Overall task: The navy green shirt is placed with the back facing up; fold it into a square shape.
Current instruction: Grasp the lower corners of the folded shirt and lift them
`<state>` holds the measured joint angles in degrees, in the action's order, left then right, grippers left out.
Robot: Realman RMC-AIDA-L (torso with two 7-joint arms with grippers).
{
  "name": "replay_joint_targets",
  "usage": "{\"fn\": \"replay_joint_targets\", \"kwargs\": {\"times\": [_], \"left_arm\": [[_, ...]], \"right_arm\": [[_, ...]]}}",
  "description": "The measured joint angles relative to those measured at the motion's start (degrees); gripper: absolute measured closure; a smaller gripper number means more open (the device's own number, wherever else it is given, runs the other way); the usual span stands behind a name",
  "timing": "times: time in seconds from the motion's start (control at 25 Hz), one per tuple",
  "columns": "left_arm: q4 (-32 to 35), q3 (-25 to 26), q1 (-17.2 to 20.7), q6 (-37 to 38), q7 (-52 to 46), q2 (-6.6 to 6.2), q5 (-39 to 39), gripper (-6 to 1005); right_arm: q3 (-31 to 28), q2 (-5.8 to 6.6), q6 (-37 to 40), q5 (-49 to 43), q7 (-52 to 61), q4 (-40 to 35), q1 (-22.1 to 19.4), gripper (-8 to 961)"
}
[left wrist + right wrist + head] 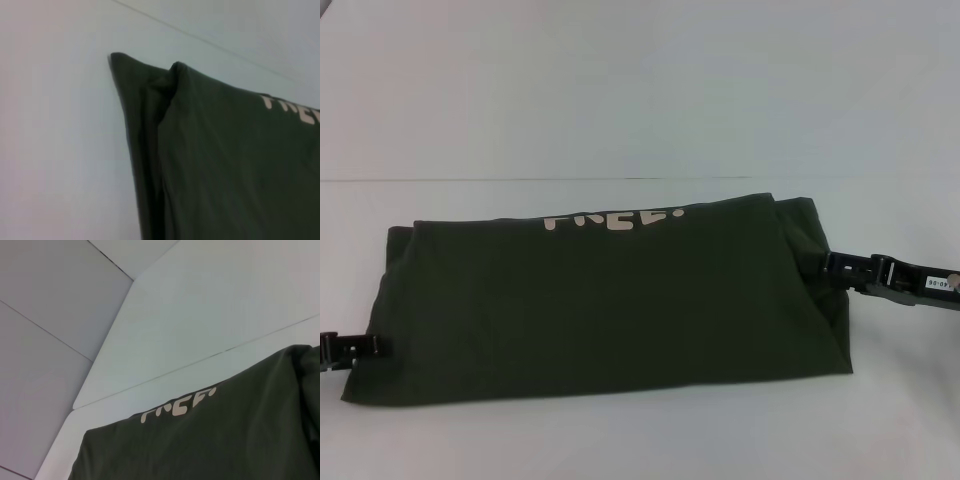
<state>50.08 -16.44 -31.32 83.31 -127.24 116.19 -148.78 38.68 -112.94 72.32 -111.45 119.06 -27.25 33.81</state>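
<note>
The shirt (pixel 610 300) lay mid-table as a wide band, one lengthwise fold seemingly made, cream lettering (pixel 612 218) showing at its 12 o'clock edge. The left gripper (pixel 375 347) sat at the 8 o'clock edge, the right gripper (pixel 832 268) at 3 o'clock; whether either pinched cloth, I could not tell. Crosswise folds into a square looked left.

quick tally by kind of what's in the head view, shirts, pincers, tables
shirts: 1, the navy green shirt, folded into a wide band with cream lettering at its far edge
pincers: 2, the left pincer at the shirt's left edge, the right pincer at its right edge
tables: 1, the white table
total: 4
</note>
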Motion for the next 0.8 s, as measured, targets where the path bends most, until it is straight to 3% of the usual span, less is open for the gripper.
{"fn": "replay_joint_targets", "kwargs": {"times": [0.8], "left_arm": [[-0.1,-5.2,-0.3,-4.6,-1.4,0.63,-2.9,261]], "right_arm": [[0.3,-0.45,-0.2,0.0,-0.5,0.0,0.3,75]]}}
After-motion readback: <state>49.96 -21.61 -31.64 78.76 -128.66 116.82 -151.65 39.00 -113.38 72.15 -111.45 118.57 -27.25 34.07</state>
